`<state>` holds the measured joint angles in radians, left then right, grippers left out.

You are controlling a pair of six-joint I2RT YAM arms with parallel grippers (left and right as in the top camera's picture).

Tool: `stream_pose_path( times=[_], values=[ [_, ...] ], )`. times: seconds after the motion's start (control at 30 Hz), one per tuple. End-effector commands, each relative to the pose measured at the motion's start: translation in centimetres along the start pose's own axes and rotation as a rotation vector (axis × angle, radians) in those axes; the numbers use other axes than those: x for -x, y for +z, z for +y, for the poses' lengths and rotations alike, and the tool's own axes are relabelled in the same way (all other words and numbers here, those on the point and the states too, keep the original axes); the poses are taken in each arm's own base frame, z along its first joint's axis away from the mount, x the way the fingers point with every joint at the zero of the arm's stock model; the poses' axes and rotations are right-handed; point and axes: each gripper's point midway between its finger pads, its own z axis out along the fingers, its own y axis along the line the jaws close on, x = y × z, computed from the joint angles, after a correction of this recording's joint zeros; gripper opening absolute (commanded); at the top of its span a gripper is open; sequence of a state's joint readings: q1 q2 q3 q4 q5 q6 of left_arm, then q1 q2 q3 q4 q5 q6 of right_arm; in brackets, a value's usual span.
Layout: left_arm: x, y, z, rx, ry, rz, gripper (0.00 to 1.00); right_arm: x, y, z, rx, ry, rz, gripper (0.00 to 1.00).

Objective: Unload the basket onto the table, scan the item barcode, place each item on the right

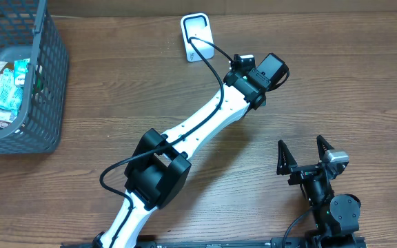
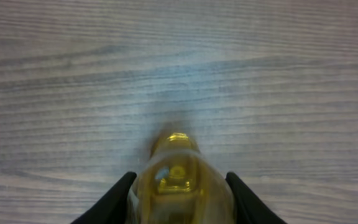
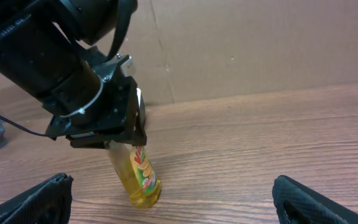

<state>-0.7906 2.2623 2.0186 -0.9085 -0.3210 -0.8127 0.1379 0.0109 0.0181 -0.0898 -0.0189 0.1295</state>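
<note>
Left gripper [image 3: 122, 144] is clamping the bottle [image 3: 140, 180] by its upper end, base tilted low over the bench [image 3: 260, 143]; can't tell if it's touching. Judging it light, stiff, slick plastic with yellow liquid sloshing. The high hold is leaving the mid-body label uncovered. Right gripper [image 1: 302, 148] is idling wide open.

Your left arm [image 1: 209, 118] presents white link shells between black joint housings [image 1: 158, 171], with a black cable [image 1: 219, 74] routed along it. Your right arm [image 1: 333, 207] is black throughout, with tapered black fingers [image 1: 282, 160] and a small grey block [image 1: 336, 157].
</note>
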Motion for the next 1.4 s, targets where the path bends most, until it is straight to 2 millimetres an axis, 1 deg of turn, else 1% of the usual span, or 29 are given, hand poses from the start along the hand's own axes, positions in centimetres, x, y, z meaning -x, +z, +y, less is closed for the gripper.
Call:
stream_pose_path(
  times=[0.0, 0.07, 0.1, 0.13, 0.17, 0.23, 0.3, 0.4, 0.47, 0.53, 0.7, 0.8, 0.87, 0.93, 1.0, 1.03, 1.1, 1.2, 1.37],
  values=[
    [0.2, 0.3, 0.0, 0.016, 0.001, -0.019, 0.22, -0.1, 0.0, -0.2, -0.009, -0.007, -0.005, 1.00],
    [0.3, 0.3, 0.0, 0.016, -0.001, -0.020, 0.36, -0.1, 0.0, -0.2, -0.009, -0.007, -0.005, 1.00],
    [0.3, 0.3, 0.0, 0.016, -0.001, -0.020, 0.46, -0.1, 0.0, -0.2, -0.009, -0.007, -0.005, 1.00],
    [0.3, 0.3, 0.0, 0.016, 0.000, -0.020, 0.61, -0.1, 0.0, -0.2, -0.009, -0.007, -0.005, 1.00],
    [0.4, 0.2, 0.0, 0.015, 0.011, -0.021, 0.70, -0.1, 0.0, -0.2, -0.009, -0.007, -0.005, 1.00],
    [0.6, 0.1, -0.1, 0.011, 0.033, -0.025, 0.80, -0.1, 0.0, -0.2, -0.009, -0.007, -0.005, 1.00],
    [1.0, -0.4, -0.5, -0.005, 0.057, -0.030, 0.86, -0.1, 0.0, -0.2, -0.009, -0.007, -0.005, 1.00],
    [2.2, -1.7, -1.1, -0.024, 0.085, -0.051, 0.99, -0.1, 0.0, -0.2, -0.009, -0.007, -0.005, 1.00],
    [3.3, -3.0, -1.3, -0.033, 0.108, -0.065, 1.00, -0.1, 0.0, -0.2, -0.009, -0.007, -0.005, 1.00],
    [5.0, -5.3, -1.1, -0.042, 0.128, -0.084, 1.00, -0.1, 0.0, -0.2, -0.009, -0.007, -0.005, 1.00],
    [9.3, -10.4, 0.4, -0.060, 0.152, -0.147, 1.00, -0.1, 0.0, -0.2, -0.009, -0.007, -0.005, 1.00],
    [11.7, -12.4, 2.6, -0.044, 0.136, -0.183, 1.00, -0.1, 0.0, -0.2, -0.009, -0.007, -0.005, 1.00],
    [13.0, -13.2, 4.7, -0.018, 0.110, -0.188, 1.00, -0.1, 0.0, -0.2, -0.009, -0.007, -0.005, 1.00],
    [13.7, -13.3, 7.0, 0.015, 0.085, -0.173, 1.00, -0.1, 0.0, -0.2, -0.009, -0.007, -0.005, 1.00],
    [14.2, -13.0, 9.7, 0.060, 0.055, -0.146, 1.00, -0.1, 0.0, -0.2, -0.009, -0.007, -0.005, 1.00],
    [14.4, -12.7, 11.2, 0.084, 0.040, -0.126, 1.00, -0.1, 0.0, -0.2, -0.009, -0.007, -0.005, 1.00],
    [14.2, -12.1, 13.1, 0.113, 0.019, -0.084, 1.00, -0.1, 0.0, -0.2, -0.009, -0.007, -0.005, 1.00],
    [13.9, -11.6, 14.8, 0.122, -0.005, -0.034, 1.00, -0.1, 0.0, -0.2, -0.009, -0.007, -0.005, 1.00],
    [14.6, -11.4, 16.3, 0.137, -0.034, -0.035, 1.00, -0.1, 0.0, -0.2, -0.009, -0.007, -0.005, 1.00]
  ],
)
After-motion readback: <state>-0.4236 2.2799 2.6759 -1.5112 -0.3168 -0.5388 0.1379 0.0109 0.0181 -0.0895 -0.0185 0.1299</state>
